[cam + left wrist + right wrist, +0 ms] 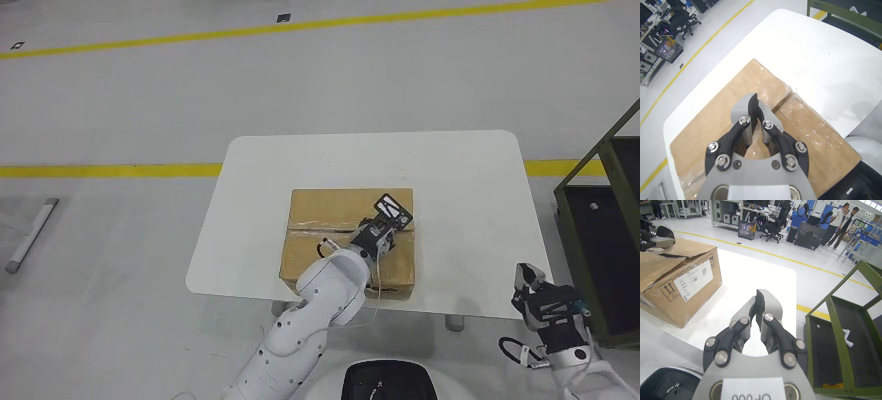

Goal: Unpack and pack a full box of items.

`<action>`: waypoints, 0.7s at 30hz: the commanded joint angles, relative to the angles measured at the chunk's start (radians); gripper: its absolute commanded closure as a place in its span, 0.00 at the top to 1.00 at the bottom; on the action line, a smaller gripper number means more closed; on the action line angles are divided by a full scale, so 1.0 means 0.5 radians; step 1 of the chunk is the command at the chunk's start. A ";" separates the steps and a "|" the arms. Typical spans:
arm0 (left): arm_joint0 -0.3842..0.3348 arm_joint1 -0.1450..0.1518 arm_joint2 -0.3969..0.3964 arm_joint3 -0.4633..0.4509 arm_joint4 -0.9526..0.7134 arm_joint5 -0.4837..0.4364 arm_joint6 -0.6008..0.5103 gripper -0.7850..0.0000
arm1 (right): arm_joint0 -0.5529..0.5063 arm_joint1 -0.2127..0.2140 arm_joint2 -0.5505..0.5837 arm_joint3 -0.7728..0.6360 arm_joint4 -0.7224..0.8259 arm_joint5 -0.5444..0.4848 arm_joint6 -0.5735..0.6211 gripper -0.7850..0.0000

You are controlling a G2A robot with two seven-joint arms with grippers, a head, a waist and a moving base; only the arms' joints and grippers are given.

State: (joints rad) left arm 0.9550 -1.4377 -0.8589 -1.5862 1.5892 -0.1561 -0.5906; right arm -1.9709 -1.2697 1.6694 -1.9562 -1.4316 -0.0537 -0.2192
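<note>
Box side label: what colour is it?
The label is white with dark print; clearest in the right wrist view.

Seen from my remote station: the brown cardboard box (325, 215) stands upright on the white table (470, 200), hard by the near edge and roughly midway along it. Its top flaps (715, 117) meet at a centre seam (782, 102) under wrinkled clear tape (768, 91). One flap is creased and slightly raised. A white label (693, 280) and up-arrow marks (668, 289) show on one side wall.

Right claw (757, 306) closed above table (761, 279) edge; cardboard box (683, 294) apart; green cart (838, 321) nearby.
</note>
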 commanded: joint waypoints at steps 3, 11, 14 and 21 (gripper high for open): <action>0.027 0.009 -0.095 -0.098 -0.075 -0.026 0.044 0.00 | 0.041 -0.002 -0.002 -0.010 0.112 -0.057 -0.005 0.00; 0.090 0.044 -0.326 -0.265 -0.109 -0.090 0.120 0.00 | 0.224 0.000 -0.024 -0.065 0.324 -0.243 0.070 0.00; 0.130 0.059 -0.433 -0.300 -0.153 -0.104 0.132 0.00 | 0.324 0.001 -0.088 -0.070 0.299 -0.289 0.138 0.00; 0.160 0.085 -0.648 -0.412 -0.135 -0.045 0.242 0.00 | 0.576 -0.007 -0.340 0.053 0.273 -0.410 0.280 0.00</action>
State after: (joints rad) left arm 1.0351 -1.3971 -1.1693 -1.7864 1.5136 -0.1776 -0.4779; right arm -1.7036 -1.2723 1.5170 -1.9466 -1.2967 -0.2548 -0.0889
